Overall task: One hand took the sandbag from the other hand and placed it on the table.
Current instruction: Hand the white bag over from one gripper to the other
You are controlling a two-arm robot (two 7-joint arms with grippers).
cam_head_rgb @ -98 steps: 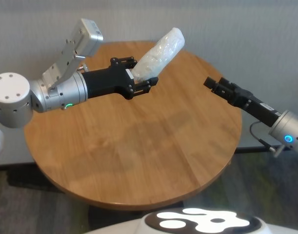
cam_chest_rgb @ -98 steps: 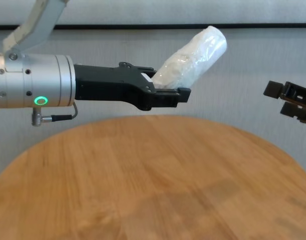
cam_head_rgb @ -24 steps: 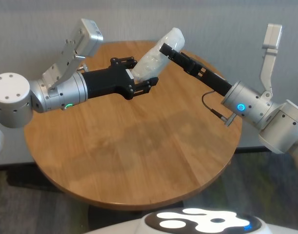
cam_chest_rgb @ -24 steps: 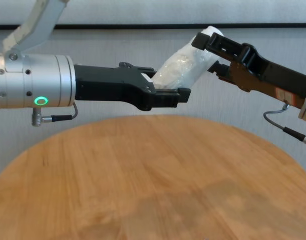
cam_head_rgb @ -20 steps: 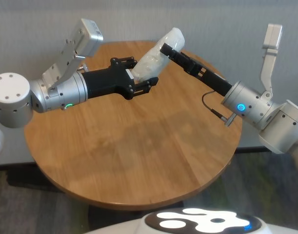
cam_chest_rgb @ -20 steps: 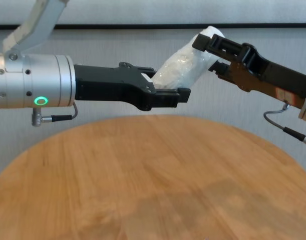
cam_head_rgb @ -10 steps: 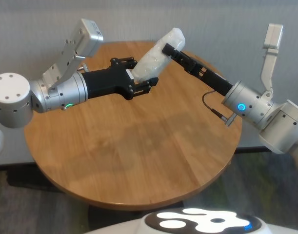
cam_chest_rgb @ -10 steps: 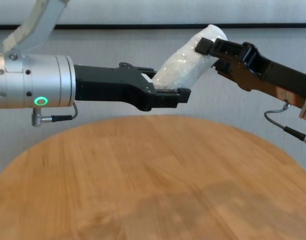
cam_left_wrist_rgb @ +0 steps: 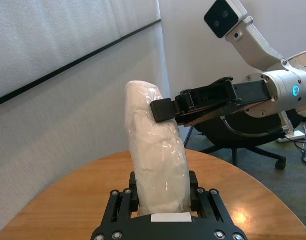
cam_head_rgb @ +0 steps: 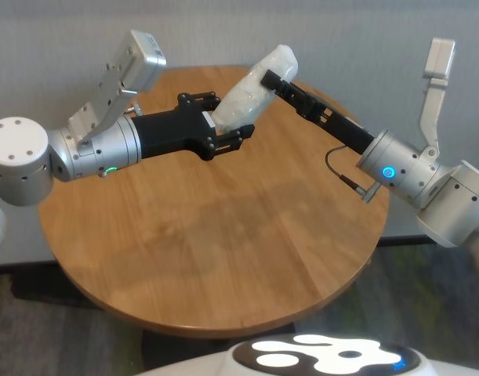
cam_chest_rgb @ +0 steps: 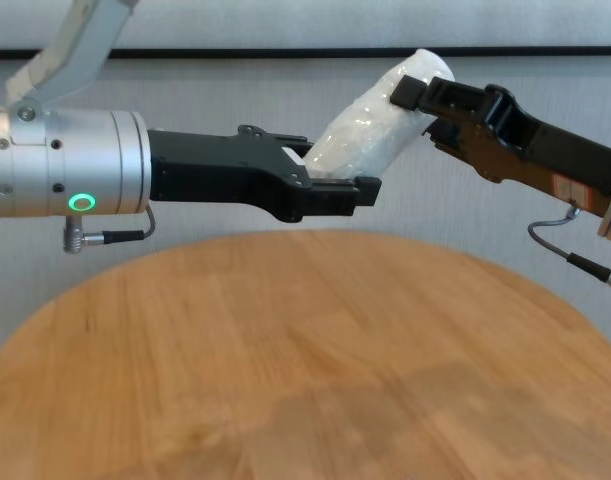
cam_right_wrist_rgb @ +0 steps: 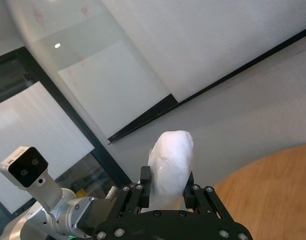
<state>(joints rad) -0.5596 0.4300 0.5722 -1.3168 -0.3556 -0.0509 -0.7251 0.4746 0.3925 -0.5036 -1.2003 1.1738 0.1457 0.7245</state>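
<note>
**Both grippers on the bag, mid-air over the table**

I see no brand, label or readable writing anywhere. My left black two-finger gripper with the green ring light [cam_head_rgb: 223, 129] is clamped on the lower end of the small white pillow-shaped sandbag in crinkly clear plastic [cam_head_rgb: 255, 90], holding it tilted up above the far part of the round honey-brown wooden table [cam_head_rgb: 223, 258]. My right black two-finger gripper with the blue-cyan ring light [cam_head_rgb: 272, 80] has its fingers [cam_left_wrist_rgb: 165, 109] on either side of the bag's upper end, closed against it. Compared with a second ago, the right fingers have pinched in onto the bag; five seconds back that arm was well off to the right. The bag itself has not shifted
</note>
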